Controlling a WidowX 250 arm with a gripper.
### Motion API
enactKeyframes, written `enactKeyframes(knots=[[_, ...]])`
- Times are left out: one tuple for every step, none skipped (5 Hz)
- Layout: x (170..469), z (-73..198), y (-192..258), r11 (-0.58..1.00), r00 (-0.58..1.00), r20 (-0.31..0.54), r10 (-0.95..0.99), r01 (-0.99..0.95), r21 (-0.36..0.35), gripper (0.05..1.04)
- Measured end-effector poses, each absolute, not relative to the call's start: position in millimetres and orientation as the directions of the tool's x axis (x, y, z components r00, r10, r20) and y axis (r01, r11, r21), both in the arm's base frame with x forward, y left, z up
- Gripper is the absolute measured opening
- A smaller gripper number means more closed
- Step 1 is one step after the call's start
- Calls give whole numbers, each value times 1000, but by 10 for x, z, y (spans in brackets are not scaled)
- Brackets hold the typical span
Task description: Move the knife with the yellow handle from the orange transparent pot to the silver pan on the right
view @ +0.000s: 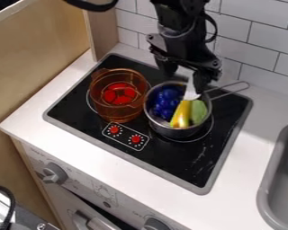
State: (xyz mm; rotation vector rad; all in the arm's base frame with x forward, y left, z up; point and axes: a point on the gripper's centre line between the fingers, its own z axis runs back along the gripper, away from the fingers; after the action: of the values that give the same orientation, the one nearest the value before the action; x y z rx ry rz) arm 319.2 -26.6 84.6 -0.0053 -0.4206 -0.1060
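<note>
Far left, wood panel (38, 58) beside white counter (32, 114). Cable (5, 191) at lower left. Gray knob (55, 173) on the front, small marks near it too faint to read. Black stove (95, 128) with gray border, set in the counter.

On the stove's left side, clear orange pot (104, 108), upright, red shape (119, 93) seen in its lower part. Toward the front, two red dials (114, 130) in a white outline, ringed with small white marks, not legible.

Right of the pot, metal pan (170, 131), upright on the stove. Inside, left to right: blue thing (165, 103), yellow thing (182, 114) with a reddish patch, green thing (199, 111). Yellow one is tilted, lower end toward the front, upper end meeting a white piece (192, 91) that rises toward the claw (184, 81).

Claw is over the pan's back part, pointing down, just above the yellow thing and close to the white piece. Cannot tell if it is open, closed or gripping the white piece. Black arm (181, 20) comes in from the top edge, hanging nearly vertical before tiled wall (258, 38). Pan handle (231, 88) runs right and back. Far right, gray sink (267, 184).
</note>
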Motion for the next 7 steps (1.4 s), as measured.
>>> enactKeyframes(knots=[[3137,819,-253,995,920,381,-94,96,16,1001],[3103,854,-248,997,926,370,-74,73,16,1001],[3031,940,-308,999,946,323,-33,25,31,1001],[2936,1034,-346,999,956,292,-10,-6,53,1001],[2792,1145,-339,997,960,278,30,-49,61,1001],[2611,1209,-296,998,963,267,29,-43,46,1001],[2471,1217,-204,998,963,268,4,-19,54,1001]])
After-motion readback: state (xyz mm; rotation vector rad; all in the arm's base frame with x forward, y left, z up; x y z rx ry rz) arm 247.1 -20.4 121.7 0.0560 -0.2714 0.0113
